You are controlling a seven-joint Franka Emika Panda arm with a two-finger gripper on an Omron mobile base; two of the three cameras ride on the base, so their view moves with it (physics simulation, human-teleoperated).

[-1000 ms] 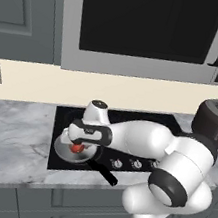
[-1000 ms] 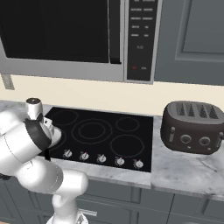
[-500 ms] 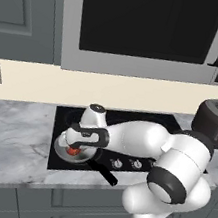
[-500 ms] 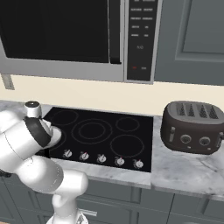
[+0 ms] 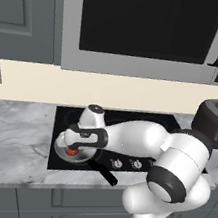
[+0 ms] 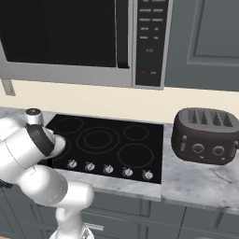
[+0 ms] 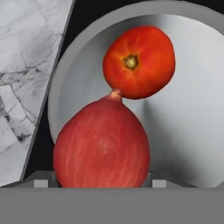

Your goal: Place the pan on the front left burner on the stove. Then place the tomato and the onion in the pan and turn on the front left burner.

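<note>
a: where's the pan (image 5: pixel 73 151)?
b: on the stove (image 6: pixel 135 151), at its front left, with the black handle sticking out toward the front edge of the desk (image 5: pixel 14 140). in the hand view the tomato (image 7: pixel 139 61) lies inside the pan, and the onion (image 7: pixel 102 146) sits just below it, its tip touching the tomato.
a: and the end effector (image 5: pixel 73 144)?
b: low over the pan. the onion sits right between its fingertips at the bottom of the hand view; the fingers stand apart, but i cannot tell whether they clamp it.
a: anything different from a second ago?
b: the hand has dropped slightly toward the pan; the rest looks unchanged.
a: counts?
b: one pan, one tomato, one onion, five ring markings, five knobs (image 6: pixel 108 169), one toaster (image 6: pixel 204 136), one microwave (image 5: pixel 145 28).
</note>
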